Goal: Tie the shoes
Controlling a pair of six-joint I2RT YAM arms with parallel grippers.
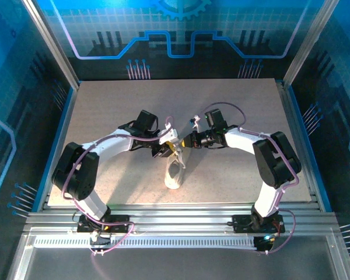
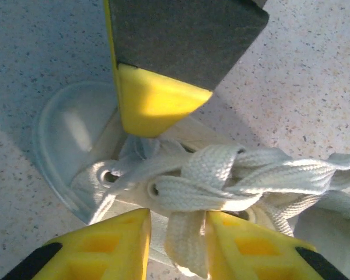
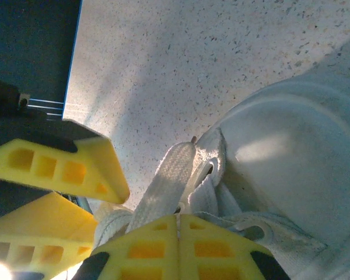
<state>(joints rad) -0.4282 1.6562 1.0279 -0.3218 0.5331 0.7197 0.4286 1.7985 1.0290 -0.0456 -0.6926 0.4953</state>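
The white shoe [image 1: 174, 174] lies mid-table, toe toward the far edge. Both grippers meet over its laces [image 2: 221, 181]. My left gripper [image 1: 165, 149] [image 2: 178, 248] is open: a flat lace end [image 2: 184, 233] hangs between its yellow fingers, against the right one, with a gap to the left one. My right gripper [image 1: 182, 143] [image 3: 178, 226] is shut, its fingers pressed together just above the eyelets. A flat lace strand [image 3: 166, 181] runs under its left finger; I cannot tell whether it is pinched. The shoe's rounded white cap [image 3: 297, 157] fills the right wrist view's right side.
The speckled table [image 1: 105, 105] has free room all around the shoe. Blue-lit enclosure walls [image 1: 181, 35] stand behind and at the sides. A metal rail [image 1: 175, 224] crosses the near edge by the arm bases. The table's left edge [image 3: 73, 70] lies beyond the grippers.
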